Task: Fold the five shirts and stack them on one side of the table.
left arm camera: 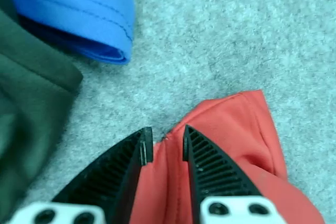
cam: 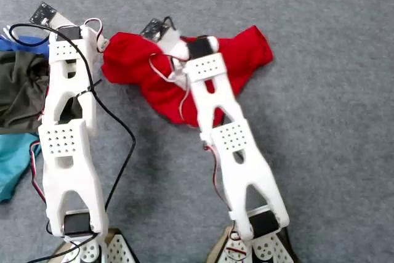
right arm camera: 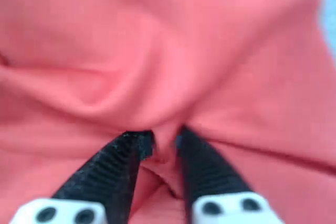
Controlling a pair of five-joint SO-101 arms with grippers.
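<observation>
Across the grey counter (cam: 320, 121) we see a crumpled red shirt (cam: 135, 66) near the middle and a heap (cam: 21, 90) of other shirts at the left edge. The left gripper (left arm camera: 164, 142) is partly open over the red shirt's corner nearest the heap; the right gripper (right arm camera: 164, 141) is clamped narrowly on a fold farther in.
</observation>
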